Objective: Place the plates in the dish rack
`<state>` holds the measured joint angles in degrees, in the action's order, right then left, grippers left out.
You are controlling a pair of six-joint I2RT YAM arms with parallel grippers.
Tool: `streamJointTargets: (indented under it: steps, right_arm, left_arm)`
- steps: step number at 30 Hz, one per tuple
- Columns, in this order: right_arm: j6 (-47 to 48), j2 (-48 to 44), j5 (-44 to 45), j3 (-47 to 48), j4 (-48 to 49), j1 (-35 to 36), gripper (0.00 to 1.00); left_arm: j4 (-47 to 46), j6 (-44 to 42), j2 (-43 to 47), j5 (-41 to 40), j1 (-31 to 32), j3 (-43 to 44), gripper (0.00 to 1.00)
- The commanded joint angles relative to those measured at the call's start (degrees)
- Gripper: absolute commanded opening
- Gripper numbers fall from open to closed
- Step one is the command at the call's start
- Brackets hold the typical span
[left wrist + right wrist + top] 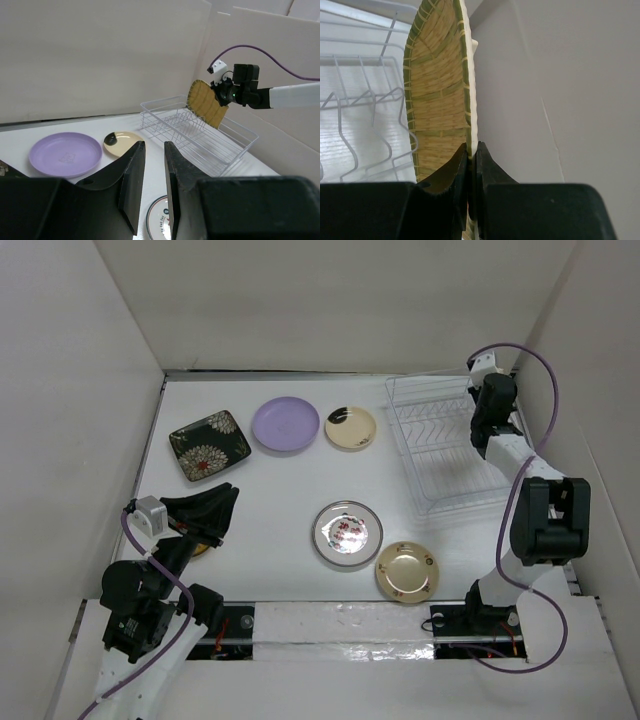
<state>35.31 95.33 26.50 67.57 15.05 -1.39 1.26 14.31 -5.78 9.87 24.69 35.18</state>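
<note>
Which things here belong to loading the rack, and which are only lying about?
Job: dish rack; yellow ribbed plate in right gripper; black square plate; lilac plate; cream plate; red-patterned plate; tan plate.
Lying about: only the arms' purple cables.

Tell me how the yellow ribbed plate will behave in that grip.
The yellow ribbed plate stands on edge unbent, so it is probably stiff. The right tool pinches only its rim, so it might pivot or slip.

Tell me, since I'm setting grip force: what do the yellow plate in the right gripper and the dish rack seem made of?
Yellow ribbed square plate: matte weave of straw-coloured and green strips, maybe a moulded imitation. Dish rack: thin wire, smooth white coating; frame looks like white-coated wire too.
</note>
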Motion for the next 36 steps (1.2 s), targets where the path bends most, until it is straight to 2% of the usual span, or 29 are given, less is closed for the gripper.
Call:
streamJointTargets:
  steps: [1, 4, 7, 8, 11, 14, 16, 18, 19, 20, 21, 22, 23, 24, 29, 30, 31, 32, 33, 34, 35, 36]
  right_arm:
    - [-1.56, 0.47, -0.57, -0.42, 5.87, 1.03, 0.0]
    - [-1.65, 1.26, -0.22, -0.51, 6.05, 1.04, 0.04]
    - [-3.13, 1.35, 0.74, -0.16, 6.31, 1.04, 0.3]
    - [-3.92, 1.26, 1.79, 0.19, 6.31, 1.04, 0.5]
    - [-7.61, 0.39, 3.9, 2.91, 5.43, 1.04, 0.67]
    - [-14.28, -1.46, 3.91, 6.6, 3.68, 1.83, 0.7]
    - [-20.5, -3.03, 3.56, 8.53, 3.06, 4.89, 0.7]
    - [-24.31, -3.92, 2.16, 9.16, 2.97, 7.88, 0.69]
    - [-27.37, -4.36, 1.89, 9.07, 3.23, 11.81, 0.68]
    - [-28.53, -4.88, 1.8, 8.81, 3.67, 14.11, 0.64]
    - [-29.5, -4.89, 1.71, 8.28, 5.06, 16.39, 0.55]
    - [-31.86, -4.8, 1.28, 7.76, 5.43, 20.59, 0.43]
    - [-33.19, -3.67, -0.64, 7.49, 5.34, 22.64, 0.14]
    - [-34.33, -2.53, -1.62, 7.75, 4.65, 24.57, 0.0]
    - [-42.42, 10.73, -8.9, 16.69, -2.11, 33.01, 0.0]
    - [-43.13, 16.41, -11.88, 22.28, -5.61, 33.72, 0.0]
    - [-44.09, 19.25, -12.09, 25.21, -6.78, 34.43, 0.07]
    - [-44.1, 21.98, -12.35, 28.11, -8.0, 34.96, 0.33]
    - [-44.36, 24.88, -13.4, 34.93, -11.41, 34.96, 0.43]
    - [-44.97, 30.3, -14.28, 38.39, -12.75, 34.96, 0.49]
    - [-45.15, 32.96, -15.76, 41.91, -14.16, 34.96, 0.6]
    - [-45.68, 35.6, -17.78, 45.51, -17.39, 34.96, 0.63]
  left_arm:
    - [-1.78, -0.33, -0.55, 0.5, 0.36, 1.74, 0.2]
    - [-1.7, -0.33, -0.72, 0.5, 0.36, 1.74, 0.19]
    - [-1.7, -0.42, -0.72, 0.5, 0.36, 1.74, 0.2]
    - [-1.78, -0.33, -0.81, 0.5, 0.36, 1.74, 0.19]
    - [-1.78, -0.33, -0.99, 0.5, 0.36, 1.65, 0.2]
    - [-1.78, -0.33, -1.07, 0.5, 0.36, 1.65, 0.19]
    - [-1.7, -0.33, -1.6, 0.41, 0.36, 1.65, 0.19]
    - [-1.52, -0.42, -1.95, 0.33, 0.36, 1.65, 0.18]
    - [-1.52, -0.42, -2.3, 0.24, 0.36, 1.73, 0.16]
    - [-1.43, -0.33, -2.65, 0.07, 0.36, 1.74, 0.13]
    - [-1.43, -0.42, -2.92, -0.11, 0.36, 1.74, 0.1]
    - [-1.35, -0.42, -3.36, -0.37, 0.36, 1.74, 0.04]
    - [-1.34, -0.42, -3.62, -0.55, 0.36, 1.74, 0.01]
    - [-1.34, -0.42, -3.88, -0.64, 0.36, 1.74, 0.0]
    - [-1.34, -0.42, -5.38, -1.96, 0.36, 1.56, 0.0]
    - [-1.34, -0.51, -5.64, -2.13, 0.36, 1.56, 0.0]
    - [-1.34, -0.59, -6.08, -2.57, 0.36, 1.47, 0.0]
    - [-1.34, -0.51, -6.17, -2.75, 0.36, 1.47, 0.0]
    - [-1.34, -0.59, -6.52, -2.84, 0.36, 1.38, 0.0]
    - [-1.43, -0.59, -6.87, -3.27, 0.36, 1.47, 0.0]
    - [-1.35, -0.68, -7.05, -3.28, 0.36, 1.47, 0.0]
    - [-1.43, -0.77, -7.31, -3.28, 0.36, 1.47, 0.0]
